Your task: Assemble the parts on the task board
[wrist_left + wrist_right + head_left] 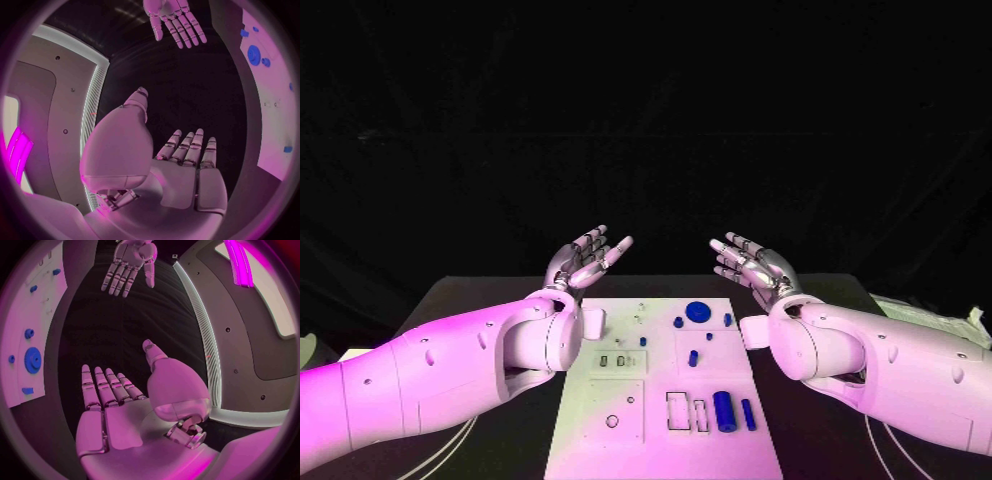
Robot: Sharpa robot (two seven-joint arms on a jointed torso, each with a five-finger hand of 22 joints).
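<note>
- So, starting closest to us: the task board [661, 400] lies flat in the middle of the black table [488, 300], running from the near edge out toward the hands.
- On the board's near right corner we've got a fat blue cylinder [724, 411] lying next to a thinner blue bar [749, 414], with two empty rectangular slots [678, 411] just to their left.
- A bit further up there's a short blue peg [692, 357] near the middle of the board, and small grey fittings [612, 360] off to its left.
- Toward the far end sits a round blue gear [698, 312], with a small blue knob [678, 322] on its left and another blue piece [728, 319] on its right.
- Our left hand [586, 258] is raised past the board's far left corner, palm facing inward, fingers spread, nothing in it.
- Our right hand [754, 264] mirrors it past the far right corner, also spread out and holding nothing.
- Neither hand touches the board or any part; they face each other with a gap between them.
</note>
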